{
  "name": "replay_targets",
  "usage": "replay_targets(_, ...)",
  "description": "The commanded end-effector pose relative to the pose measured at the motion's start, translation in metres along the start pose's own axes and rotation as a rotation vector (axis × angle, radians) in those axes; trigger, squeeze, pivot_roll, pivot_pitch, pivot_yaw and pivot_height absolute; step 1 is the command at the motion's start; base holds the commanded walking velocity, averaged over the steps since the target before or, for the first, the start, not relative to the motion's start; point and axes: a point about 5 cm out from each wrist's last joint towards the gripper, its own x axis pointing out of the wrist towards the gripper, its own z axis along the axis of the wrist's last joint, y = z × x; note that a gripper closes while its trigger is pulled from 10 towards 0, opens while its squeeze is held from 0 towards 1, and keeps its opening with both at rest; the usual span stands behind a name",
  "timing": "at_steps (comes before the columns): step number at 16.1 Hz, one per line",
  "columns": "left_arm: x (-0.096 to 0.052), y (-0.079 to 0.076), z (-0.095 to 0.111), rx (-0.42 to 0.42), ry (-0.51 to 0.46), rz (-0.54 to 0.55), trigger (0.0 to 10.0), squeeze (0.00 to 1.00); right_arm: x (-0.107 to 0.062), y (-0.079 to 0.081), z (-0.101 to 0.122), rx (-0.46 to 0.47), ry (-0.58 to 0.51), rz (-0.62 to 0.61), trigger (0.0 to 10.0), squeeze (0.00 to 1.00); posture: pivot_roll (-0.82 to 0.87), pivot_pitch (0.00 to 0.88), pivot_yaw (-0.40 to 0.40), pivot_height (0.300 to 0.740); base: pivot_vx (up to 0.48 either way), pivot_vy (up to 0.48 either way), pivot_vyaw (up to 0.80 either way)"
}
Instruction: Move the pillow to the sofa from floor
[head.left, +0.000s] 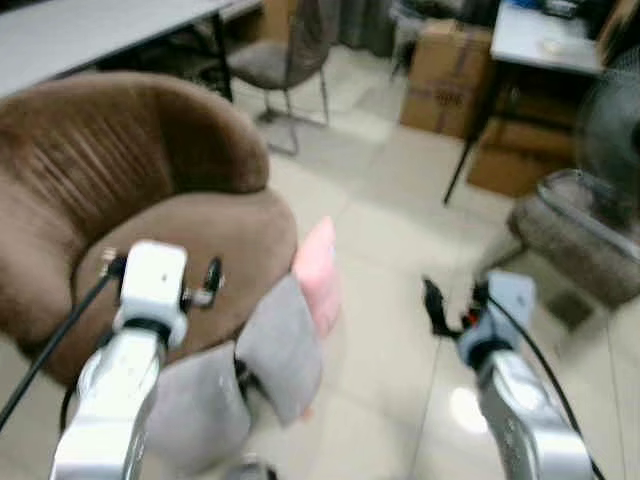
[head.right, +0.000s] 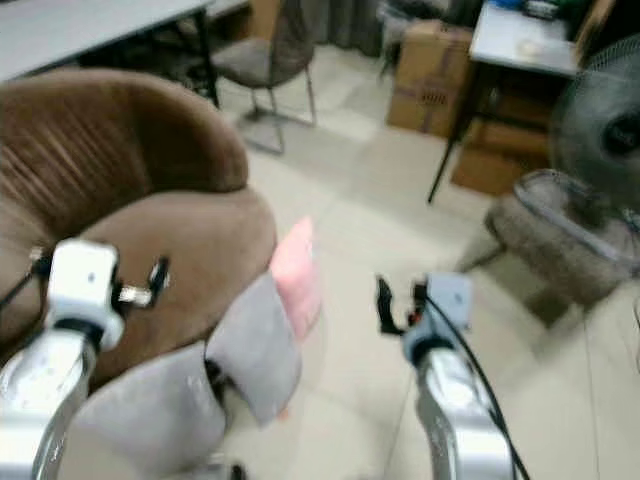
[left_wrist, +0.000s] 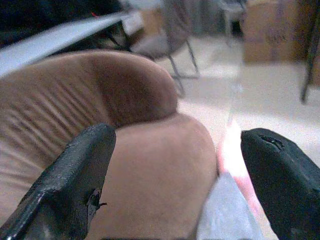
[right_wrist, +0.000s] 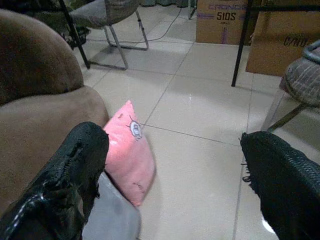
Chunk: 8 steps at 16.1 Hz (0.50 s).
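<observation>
The pink pillow (head.left: 318, 272) stands on its edge on the tiled floor, leaning against the front of the brown sofa (head.left: 150, 200). A small printed patch shows on the pillow (right_wrist: 129, 150) in the right wrist view. My left gripper (left_wrist: 175, 185) is raised in front of the sofa seat, open, with nothing between its fingers. My right gripper (head.left: 450, 298) hovers above the floor to the right of the pillow, apart from it, and is open and empty too. Two grey cushions lean against the sofa's front, next to the pillow's lower part.
A grey chair (head.left: 280, 60) and a white table (head.left: 90, 35) stand behind the sofa. Cardboard boxes (head.left: 445, 75) sit under a second table (head.left: 545, 40) at the back right. A fan (head.left: 610, 120) and a grey padded seat (head.left: 570, 240) stand on the right.
</observation>
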Motion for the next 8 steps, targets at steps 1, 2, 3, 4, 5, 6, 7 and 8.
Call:
replay_targets(1,-0.0028,0.0006,-0.0061,0.002,0.028,0.003,10.0,0.00,0.0009,0.0005,0.0005,0.001,-0.006,0.001,10.0,0.00,0.10,0.000,-0.004,0.740,0.000,0.000,0.00)
replay_targets(2,-0.0029,0.0014,-0.0064,0.002,0.029,0.005,10.0,0.00,0.0012,0.0003,0.0001,0.001,-0.004,0.002,10.0,0.00,0.10,0.000,-0.004,0.740,0.000,0.000,0.00)
replay_targets(3,-0.0029,0.0018,-0.0066,0.002,0.029,0.006,10.0,0.00,0.0014,0.0003,0.0000,0.000,-0.004,0.001,10.0,0.00,0.10,0.000,-0.004,0.740,0.000,0.000,0.00)
replay_targets(4,-0.0025,0.0015,-0.0069,0.001,0.030,0.006,10.0,0.00,0.0018,0.0001,-0.0001,0.000,-0.003,0.000,10.0,0.00,0.10,0.000,-0.005,0.740,0.000,0.000,0.00)
replay_targets(5,-0.0022,0.0014,-0.0070,-0.001,0.030,0.004,10.0,0.00,0.0020,0.0003,0.0001,0.001,-0.004,-0.001,10.0,0.00,0.10,0.000,-0.005,0.740,0.000,0.000,0.00)
replay_targets(6,-0.0020,0.0015,-0.0070,-0.002,0.030,0.004,10.0,0.00,0.0021,0.0004,0.0002,0.001,-0.004,-0.001,10.0,0.00,0.10,0.000,-0.005,0.740,0.000,0.000,0.00)
replay_targets(7,-0.0025,0.0021,-0.0071,-0.003,0.029,0.005,10.0,0.00,0.0021,0.0009,0.0008,0.002,-0.004,-0.001,10.0,0.00,0.10,0.000,-0.005,0.740,0.000,0.000,0.00)
replay_targets(8,-0.0028,0.0024,-0.0073,-0.004,0.030,0.006,10.0,0.00,0.0020,0.0011,0.0009,0.003,-0.004,-0.001,10.0,0.00,0.10,0.000,-0.005,0.740,0.000,0.000,0.00)
